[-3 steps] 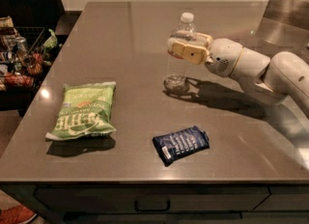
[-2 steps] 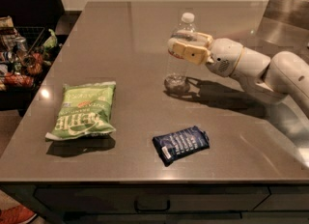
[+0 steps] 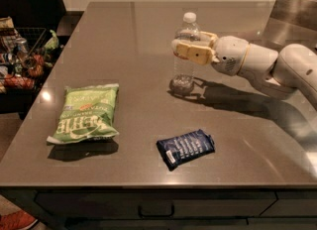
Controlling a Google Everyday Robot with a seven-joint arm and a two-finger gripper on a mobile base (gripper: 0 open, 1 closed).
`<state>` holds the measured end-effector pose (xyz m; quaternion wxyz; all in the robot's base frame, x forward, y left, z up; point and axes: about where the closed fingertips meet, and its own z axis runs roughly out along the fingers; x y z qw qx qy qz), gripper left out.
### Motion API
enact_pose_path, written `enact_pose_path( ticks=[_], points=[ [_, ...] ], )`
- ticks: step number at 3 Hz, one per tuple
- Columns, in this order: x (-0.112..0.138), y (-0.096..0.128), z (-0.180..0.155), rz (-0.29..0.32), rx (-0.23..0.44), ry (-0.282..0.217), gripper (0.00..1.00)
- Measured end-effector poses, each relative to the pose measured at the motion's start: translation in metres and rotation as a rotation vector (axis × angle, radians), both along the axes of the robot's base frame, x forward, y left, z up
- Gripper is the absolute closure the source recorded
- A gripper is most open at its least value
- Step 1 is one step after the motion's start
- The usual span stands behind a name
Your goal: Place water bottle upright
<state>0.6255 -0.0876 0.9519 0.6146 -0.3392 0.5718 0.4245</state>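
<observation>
The water bottle [image 3: 183, 73] is clear ribbed plastic with a smooth white cap. The gripper [image 3: 182, 46], opening round the bottle's upper half, has matt tan pads [image 3: 194, 53] and a smooth white shell. The table [image 3: 124, 35] is smooth grey with a soft sheen. Left of the bottle lies a glossy, crinkled green bag [image 3: 85, 114]

Break-room kitchen — grey counter [image 3: 143, 125] with drawers [image 3: 156, 205], chip bag [image 3: 85, 113], stocked wire basket [image 3: 24, 38] — tool [image 3: 189, 49] opening around water bottle [image 3: 183, 74]

The water bottle [image 3: 183, 73] stands upright near the middle of the table [image 3: 124, 40], clear and ribbed, white cap on top. The gripper [image 3: 178, 46] is opening around its upper body from the right.
</observation>
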Motion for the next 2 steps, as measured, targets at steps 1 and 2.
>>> enact_pose_path(
  ticks=[1, 2],
  points=[
    [0.0006, 0.0025, -0.0027, 0.016, -0.018, 0.010, 0.00],
    [0.0005, 0.0026, -0.0027, 0.017, -0.018, 0.010, 0.00]
  ],
)
